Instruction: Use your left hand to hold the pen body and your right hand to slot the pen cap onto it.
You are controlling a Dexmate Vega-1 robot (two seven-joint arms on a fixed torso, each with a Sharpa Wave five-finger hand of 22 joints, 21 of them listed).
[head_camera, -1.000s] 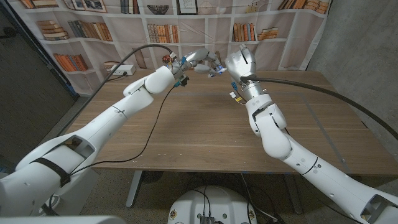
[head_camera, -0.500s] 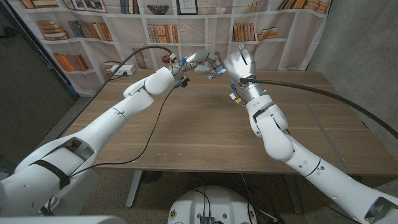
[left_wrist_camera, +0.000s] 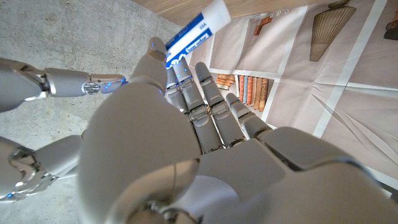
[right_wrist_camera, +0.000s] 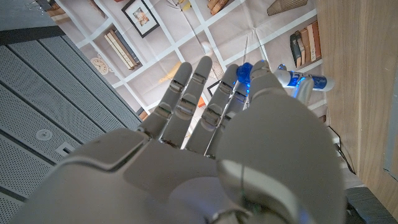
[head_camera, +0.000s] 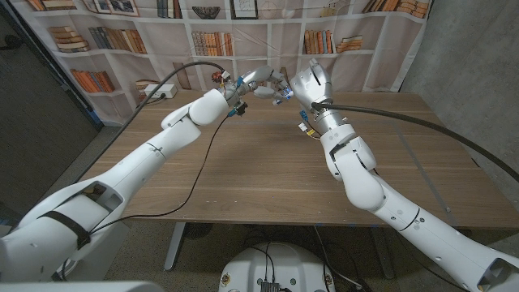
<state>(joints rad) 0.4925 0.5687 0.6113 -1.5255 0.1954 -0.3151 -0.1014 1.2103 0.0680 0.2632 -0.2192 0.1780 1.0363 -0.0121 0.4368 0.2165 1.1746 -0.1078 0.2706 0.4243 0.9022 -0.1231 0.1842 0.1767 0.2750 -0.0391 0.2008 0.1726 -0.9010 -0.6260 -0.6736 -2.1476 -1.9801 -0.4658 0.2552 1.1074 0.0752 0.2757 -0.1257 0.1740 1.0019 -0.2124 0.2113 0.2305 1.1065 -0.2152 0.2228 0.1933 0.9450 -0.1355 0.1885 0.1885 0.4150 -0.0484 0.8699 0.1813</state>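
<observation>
1. Apparently, the pen [left_wrist_camera: 193,32], white with a blue printed band, was pinched at the fingertips of the left hand [head_camera: 258,79], raised over the far side of the table [head_camera: 268,170].
2. Just beside it, the right hand [head_camera: 308,81] was held up with its fingers close together, and a small blue cap [right_wrist_camera: 244,72] was seen pinched at its fingertips.
3. The pen was judged light, stiff and smooth, so likely to slip or twist in a loose pinch.
4. A grip on the middle of the barrel was judged best, with the open end left free toward the right hand.
5. The cap was judged tiny and easily dropped; it would best be held by its sides, mouth toward the pen.
</observation>
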